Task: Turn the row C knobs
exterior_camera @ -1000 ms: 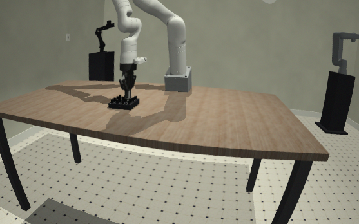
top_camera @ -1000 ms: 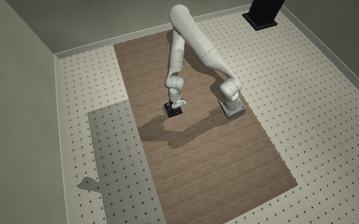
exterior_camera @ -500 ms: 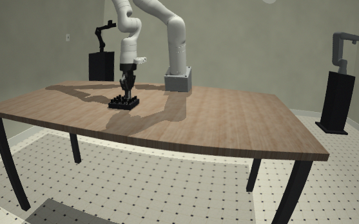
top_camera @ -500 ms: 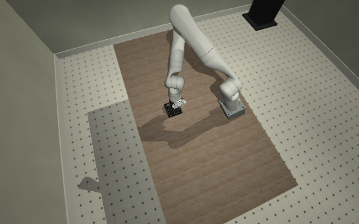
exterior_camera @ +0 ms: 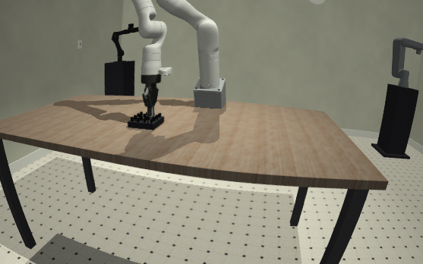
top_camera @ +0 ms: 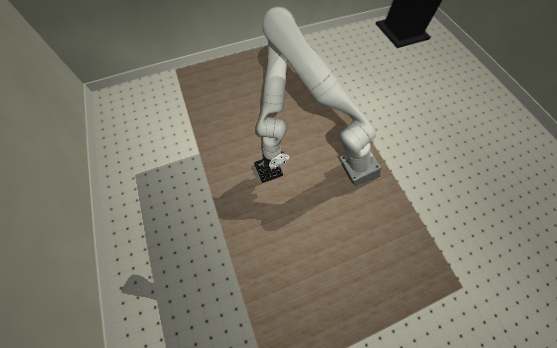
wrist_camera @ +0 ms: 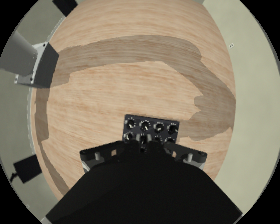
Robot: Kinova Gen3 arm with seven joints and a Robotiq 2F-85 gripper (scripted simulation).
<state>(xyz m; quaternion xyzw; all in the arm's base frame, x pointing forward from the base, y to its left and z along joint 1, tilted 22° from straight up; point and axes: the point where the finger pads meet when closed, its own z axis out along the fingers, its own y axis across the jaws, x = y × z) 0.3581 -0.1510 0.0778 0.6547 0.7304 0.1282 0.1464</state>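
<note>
The knob box (top_camera: 266, 176) (exterior_camera: 143, 124) (wrist_camera: 168, 127) is a small black box with rows of black knobs. It stands on the wooden table (top_camera: 319, 250) (exterior_camera: 261, 133) (wrist_camera: 124, 83), left of the arm's base. My gripper (exterior_camera: 151, 110) (wrist_camera: 143, 139) points straight down onto the box and is shut on one of its knobs. In the wrist view my own black fingers cover the near rows, so I cannot tell which knob it is. The white lines and marks are too small to read in any view.
The arm's grey base (top_camera: 360, 171) (exterior_camera: 209, 95) is bolted to the table near the box. A black pedestal with a camera arm (exterior_camera: 119, 77) stands behind the table, another pedestal (exterior_camera: 397, 117) (top_camera: 408, 20) at the right on the floor.
</note>
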